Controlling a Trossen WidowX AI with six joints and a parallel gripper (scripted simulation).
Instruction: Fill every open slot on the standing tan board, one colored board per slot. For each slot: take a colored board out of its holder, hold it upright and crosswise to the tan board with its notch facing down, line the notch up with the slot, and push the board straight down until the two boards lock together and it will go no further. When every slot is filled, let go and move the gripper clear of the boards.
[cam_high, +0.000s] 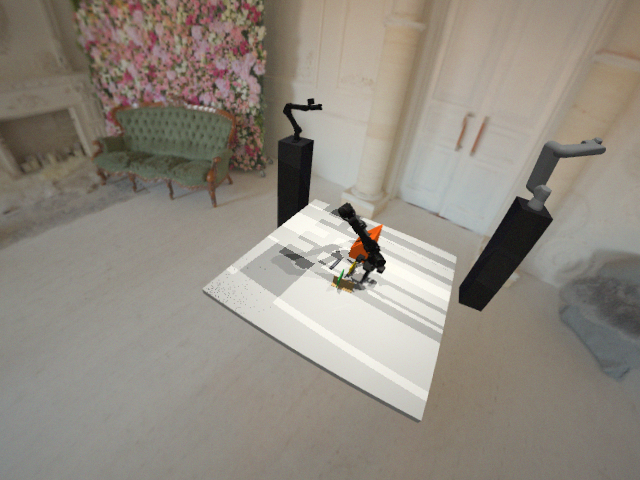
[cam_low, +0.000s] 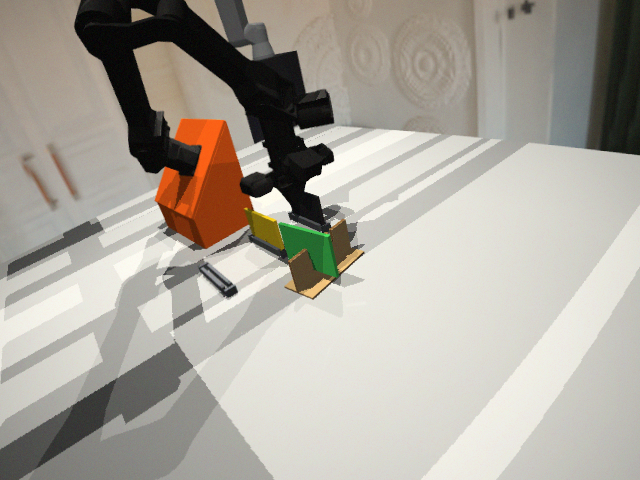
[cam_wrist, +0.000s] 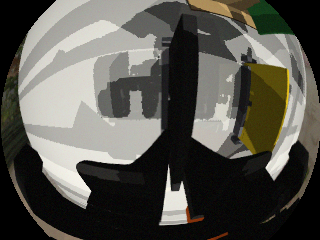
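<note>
The tan board (cam_low: 305, 273) (cam_wrist: 225, 10) stands on its flat base. The green board (cam_low: 309, 246) (cam_wrist: 275, 21) (cam_high: 340, 279) stands upright and crosswise to it, between its two visible upright parts; its notch is hidden. The yellow board (cam_low: 265, 228) (cam_wrist: 267, 102) stands in its dark holder (cam_low: 266, 245) beside the green one. The black board (cam_low: 313, 206) (cam_wrist: 183, 75) stands upright in its holder (cam_low: 305, 220), behind the green board in the exterior view. My gripper (cam_low: 305, 197) (cam_wrist: 171, 134) is shut on the black board's upper part. Whether other slots are open cannot be seen.
An empty dark holder (cam_low: 219, 280) (cam_high: 335, 263) lies on the white table. A large orange wedge (cam_low: 222, 198) (cam_high: 356, 250) stands by the arm's base, close to the yellow board. Two other arms on black pedestals (cam_high: 294, 175) (cam_high: 504, 255) stand beyond the table.
</note>
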